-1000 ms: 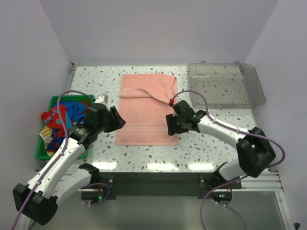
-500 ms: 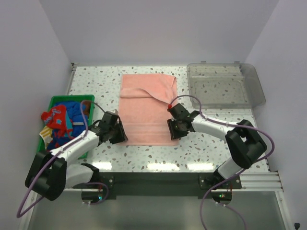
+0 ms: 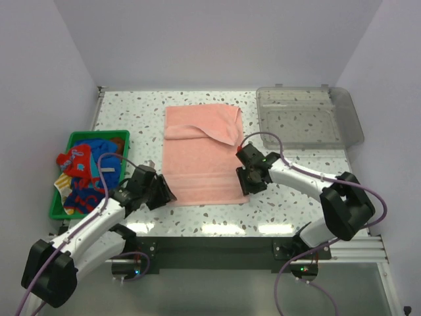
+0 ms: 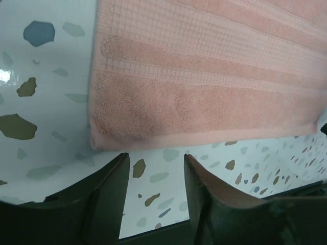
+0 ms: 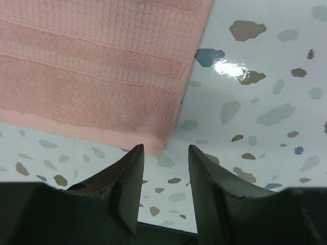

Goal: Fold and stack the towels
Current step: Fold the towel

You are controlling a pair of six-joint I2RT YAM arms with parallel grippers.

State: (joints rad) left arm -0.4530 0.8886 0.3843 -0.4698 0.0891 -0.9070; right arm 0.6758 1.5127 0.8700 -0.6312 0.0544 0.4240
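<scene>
The salmon pink cloth towel (image 3: 200, 168) lies flat in the middle of the white speckled counter (image 3: 131, 118), with its long side running from near to far. Its far end is rumpled, and the far right corner has flopped over onto the towel (a loose fold, not a neat one).

The left end effector (image 3: 162, 191) sits low at the near left corner of the towel. Its two dark fingers (image 4: 102, 204) are apart, with only bare counter in the gap. The towel's corner lies just past the tips. The right end effector (image 3: 248, 186) sits low at the near right corner. Its fingers (image 5: 125, 189) are apart too and hold nothing, and that corner lies just in front of them. I cannot tell if any tip touches the counter.

At the left side a green plastic basket (image 3: 99, 135) holds a heap of cloth: a blue towel with a red pattern (image 3: 77, 161), a plain royal blue towel (image 3: 104, 150), and what looks like a yellowish striped towel (image 3: 61, 185) at its near end. A clear plastic tray (image 3: 348, 128) stands at the far right, a narrow gap away from the pink towel.
</scene>
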